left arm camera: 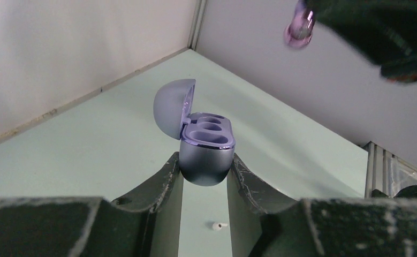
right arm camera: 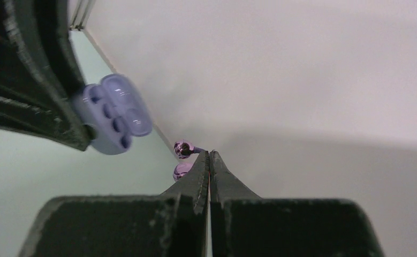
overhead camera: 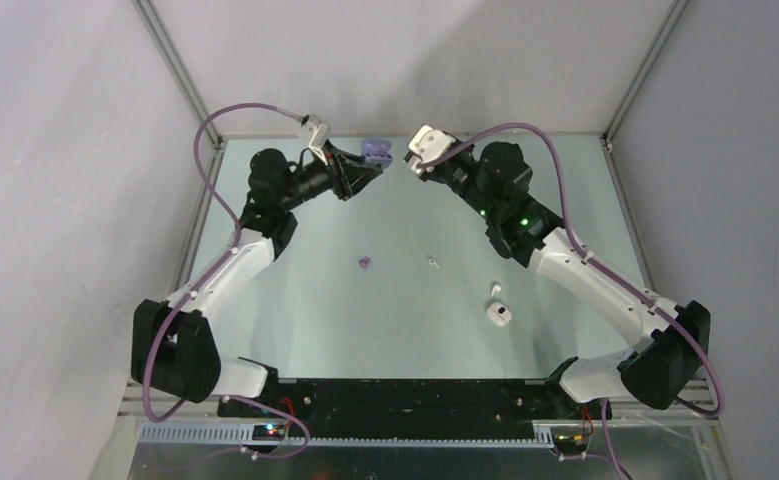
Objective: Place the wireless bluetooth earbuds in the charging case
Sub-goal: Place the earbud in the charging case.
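Note:
My left gripper point(left arm camera: 205, 163) is shut on the body of a pale purple charging case point(left arm camera: 206, 152) and holds it up in the air at the back of the table. Its lid point(left arm camera: 169, 107) is open and both wells look empty. In the top view the case point(overhead camera: 376, 151) sits just left of my right gripper point(overhead camera: 411, 167). My right gripper point(right arm camera: 209, 156) is shut on the stem of a pale purple earbud point(right arm camera: 183, 149), close to the case point(right arm camera: 115, 113) but apart from it. The left wrist view shows that earbud point(left arm camera: 299, 28) above and right of the case.
On the table lie a second purple earbud point(overhead camera: 365, 263), a white earbud point(overhead camera: 432, 262), another white earbud point(overhead camera: 495, 290) and a white case point(overhead camera: 499, 314). The back wall stands right behind both grippers. A purple blob point(right arm camera: 182, 170) beside my right finger is unclear.

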Available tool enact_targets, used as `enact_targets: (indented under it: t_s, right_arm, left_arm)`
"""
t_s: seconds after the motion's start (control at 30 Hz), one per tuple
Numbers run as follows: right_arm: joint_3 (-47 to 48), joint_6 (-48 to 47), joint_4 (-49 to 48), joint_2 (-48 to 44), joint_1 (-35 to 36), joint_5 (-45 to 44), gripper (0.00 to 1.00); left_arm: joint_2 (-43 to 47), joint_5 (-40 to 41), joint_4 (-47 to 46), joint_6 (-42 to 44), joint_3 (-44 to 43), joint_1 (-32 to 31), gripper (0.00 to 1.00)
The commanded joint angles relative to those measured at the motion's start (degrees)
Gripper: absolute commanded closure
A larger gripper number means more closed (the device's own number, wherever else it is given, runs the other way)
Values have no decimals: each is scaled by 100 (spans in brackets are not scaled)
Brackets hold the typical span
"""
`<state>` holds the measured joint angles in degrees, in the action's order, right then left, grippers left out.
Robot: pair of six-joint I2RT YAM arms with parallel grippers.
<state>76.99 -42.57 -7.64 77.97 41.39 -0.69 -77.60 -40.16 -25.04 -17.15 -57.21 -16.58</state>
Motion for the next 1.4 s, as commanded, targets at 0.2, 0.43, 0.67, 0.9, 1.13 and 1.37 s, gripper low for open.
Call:
enact_targets:
  t_s: [0.2,0.43,0.67,0.9,1.13,1.37]
  right_arm:
    - [-213,-329,-1051,7,126,348,100]
    - [-215,-196,-1141,49,207,462,100]
    - [-316,-399,-1531,162,308,507,100]
    - [-421,-587,-1730,195,393,497,100]
    - [-460,-697,-1762,200,396,347,100]
    - [-465,-785,-1754,230,403,188,100]
  left_arm:
    - [-33,-202,-434,-361,-542,-199,100]
    - [27,-417,-601,-332,-491,-245,100]
    - [91,-702,-924,-378,-377,-243,100]
    - [141,-688,-1025,-430,-338,-228,100]
    - [161,-718,-1266,-588,-247,-188,100]
    - [164,-693,-1350,-667,-235,-168,100]
